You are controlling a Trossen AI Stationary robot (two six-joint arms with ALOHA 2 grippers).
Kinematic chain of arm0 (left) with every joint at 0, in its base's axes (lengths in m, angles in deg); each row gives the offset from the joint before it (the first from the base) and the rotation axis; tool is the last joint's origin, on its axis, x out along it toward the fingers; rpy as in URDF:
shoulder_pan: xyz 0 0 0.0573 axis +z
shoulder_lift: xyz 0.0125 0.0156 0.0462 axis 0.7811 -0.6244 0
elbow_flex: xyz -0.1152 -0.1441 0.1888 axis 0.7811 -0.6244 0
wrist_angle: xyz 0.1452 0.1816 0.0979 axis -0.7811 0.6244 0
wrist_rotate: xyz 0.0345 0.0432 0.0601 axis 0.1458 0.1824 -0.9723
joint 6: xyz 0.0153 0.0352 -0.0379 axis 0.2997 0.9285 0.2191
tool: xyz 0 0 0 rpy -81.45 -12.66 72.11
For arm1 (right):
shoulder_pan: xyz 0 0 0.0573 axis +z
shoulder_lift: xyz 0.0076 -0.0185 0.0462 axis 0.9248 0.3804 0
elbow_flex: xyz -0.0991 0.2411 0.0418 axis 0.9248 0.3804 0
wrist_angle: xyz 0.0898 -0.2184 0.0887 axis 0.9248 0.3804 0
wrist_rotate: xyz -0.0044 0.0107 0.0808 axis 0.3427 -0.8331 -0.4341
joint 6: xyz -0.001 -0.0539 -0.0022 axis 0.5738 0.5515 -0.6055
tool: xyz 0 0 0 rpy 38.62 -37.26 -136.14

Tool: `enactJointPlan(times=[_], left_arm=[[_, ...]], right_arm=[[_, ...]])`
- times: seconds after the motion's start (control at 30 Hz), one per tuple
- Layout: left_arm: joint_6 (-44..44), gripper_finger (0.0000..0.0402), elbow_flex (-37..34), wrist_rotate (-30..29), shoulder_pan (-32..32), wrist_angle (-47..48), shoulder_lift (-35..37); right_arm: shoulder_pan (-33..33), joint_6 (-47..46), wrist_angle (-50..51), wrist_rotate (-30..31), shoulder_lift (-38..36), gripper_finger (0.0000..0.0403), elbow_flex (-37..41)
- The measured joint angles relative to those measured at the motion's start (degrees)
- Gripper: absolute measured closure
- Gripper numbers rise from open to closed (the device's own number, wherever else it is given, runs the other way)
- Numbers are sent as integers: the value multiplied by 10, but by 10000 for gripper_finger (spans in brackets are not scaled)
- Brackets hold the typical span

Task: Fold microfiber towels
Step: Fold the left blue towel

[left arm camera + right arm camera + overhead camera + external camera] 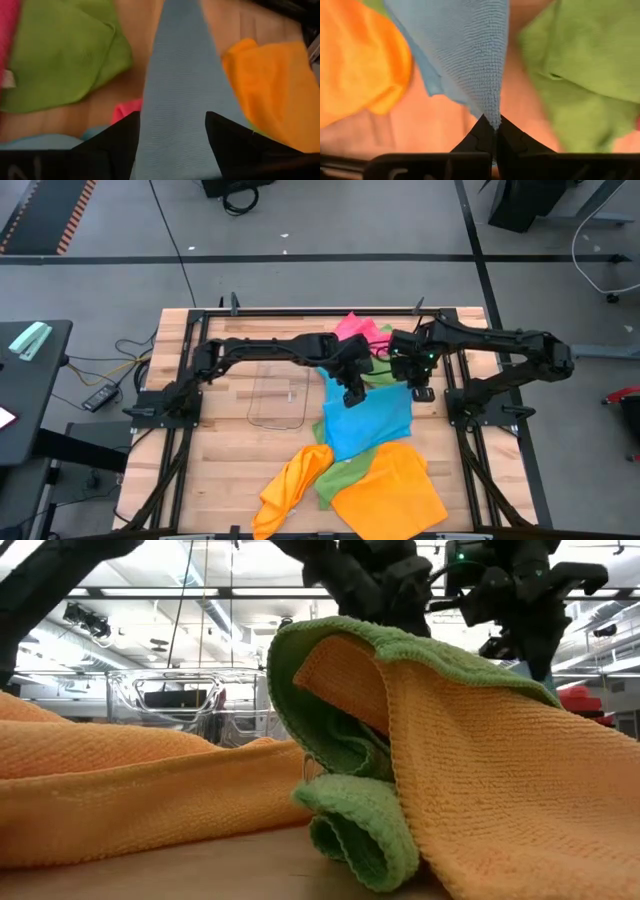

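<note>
A sky-blue microfiber towel lies at the table's middle. Its far right corner is raised, with my right gripper shut on it. My left gripper is over the towel's far left part. It stands open, with a strip of the blue cloth running between its fingers; whether they touch it, I cannot tell. Pink and green towels lie at the far edge. Two orange towels and a green one lie near the front. My right gripper pinches a corner of the blue towel between its two fingertips, coming from above and pointing steeply down. The cloth fans out wider away from the fingers and looks drawn taut. The towel's near part stays on the table.
A small clear plastic tray sits left of the blue towel. In the low view, an orange towel draped over a green one fills the foreground and hides my left gripper's fingertips. Bare wood shows at the table's left.
</note>
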Motion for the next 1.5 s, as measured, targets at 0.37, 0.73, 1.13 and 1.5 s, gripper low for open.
enactJointPlan(times=[0.37, 0.73, 1.13, 1.5], left_arm=[[24, 169, 0, 92, 10, -16, -7], [31, 170, 1, 95, 9, -56, -53], [90, 198, 1, 138, 29, 12, -64], [109, 188, 1, 185, 54, 144, -84]], right_arm=[[39, -26, 4, -6, 3, 395, 6], [69, -44, 5, 8, 3, 395, -15], [69, -55, -2, 9, 3, 395, -13], [69, -50, -5, 5, 2, 395, -14]])
